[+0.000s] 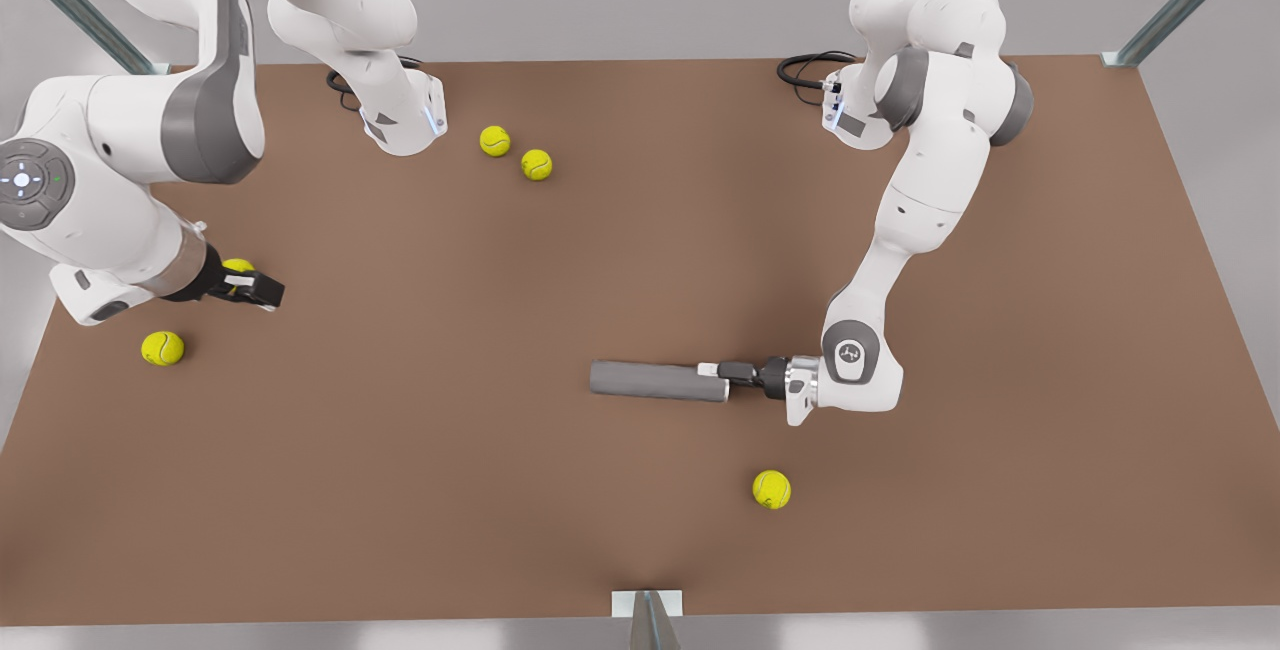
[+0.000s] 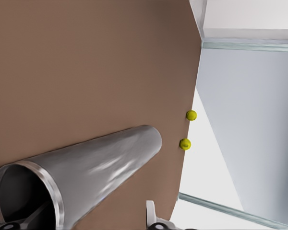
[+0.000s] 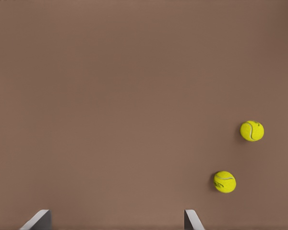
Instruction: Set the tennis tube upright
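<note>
We see the tennis tube lying on its side on the brown table, a little right of centre in the lower half of the front view. It is plain shiny grey, and we can read no brand, label or writing on it.

The left gripper is at the tube's end on the front view's right. In the left wrist view the tube has its open mouth with a lighter rim close to the camera, and one finger reaches inside the mouth; we judge the gripper still open around the tube's wall.

The right gripper waits at the left edge of the front view, above the table. Its fingers stand apart with nothing between them.

Five tennis balls lie on the table: two at upper centre, one below the tube, one at lower left, and one just behind the right gripper.
</note>
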